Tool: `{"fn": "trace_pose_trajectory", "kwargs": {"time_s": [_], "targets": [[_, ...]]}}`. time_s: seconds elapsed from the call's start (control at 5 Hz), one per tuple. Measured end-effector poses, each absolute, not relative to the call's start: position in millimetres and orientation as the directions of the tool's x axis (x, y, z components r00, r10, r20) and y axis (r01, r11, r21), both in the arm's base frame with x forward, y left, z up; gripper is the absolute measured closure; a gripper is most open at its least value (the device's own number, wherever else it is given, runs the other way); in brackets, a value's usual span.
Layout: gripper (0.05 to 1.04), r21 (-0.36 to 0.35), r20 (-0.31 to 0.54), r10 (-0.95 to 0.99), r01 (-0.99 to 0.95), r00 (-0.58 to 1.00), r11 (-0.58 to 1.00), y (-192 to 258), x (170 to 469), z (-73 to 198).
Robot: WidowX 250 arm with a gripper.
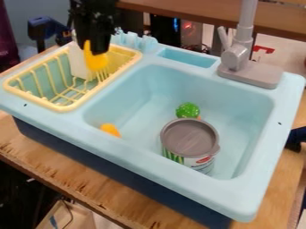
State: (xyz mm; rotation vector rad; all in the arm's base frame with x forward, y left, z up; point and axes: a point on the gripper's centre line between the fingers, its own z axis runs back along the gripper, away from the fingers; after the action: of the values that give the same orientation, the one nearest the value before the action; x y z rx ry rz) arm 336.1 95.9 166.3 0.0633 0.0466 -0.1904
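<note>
The hanging piece seems yellow, the sink light blue.

A rectangular yellow wire rack sits left of the basin in the light-blue plastic sink. Inside the basin, a grey-lidded cylindrical can stands before a bumpy green ball-shaped toy and right of a small rounded orange piece.

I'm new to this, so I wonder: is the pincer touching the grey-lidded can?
Apart. The camera view shows the pincer above the rack, with bare sink between it and the can.
</note>
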Motion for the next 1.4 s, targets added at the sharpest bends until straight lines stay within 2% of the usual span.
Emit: {"fn": "trace_pose_trajectory", "kwargs": {"time_s": [0.6,0.8,1.2,1.4], "targets": [[0.64,0.063,-0.094,-0.2,0.206,0.975,0.977,85,347,143],[0.64,0.079,-0.088,-0.199,0.206,0.976,0.975,88,353,145],[0.64,0.066,-0.084,-0.219,0.224,0.972,0.972,87,357,139],[0.593,0.062,-0.085,-0.225,0.23,0.971,0.971,87,358,138]]}}
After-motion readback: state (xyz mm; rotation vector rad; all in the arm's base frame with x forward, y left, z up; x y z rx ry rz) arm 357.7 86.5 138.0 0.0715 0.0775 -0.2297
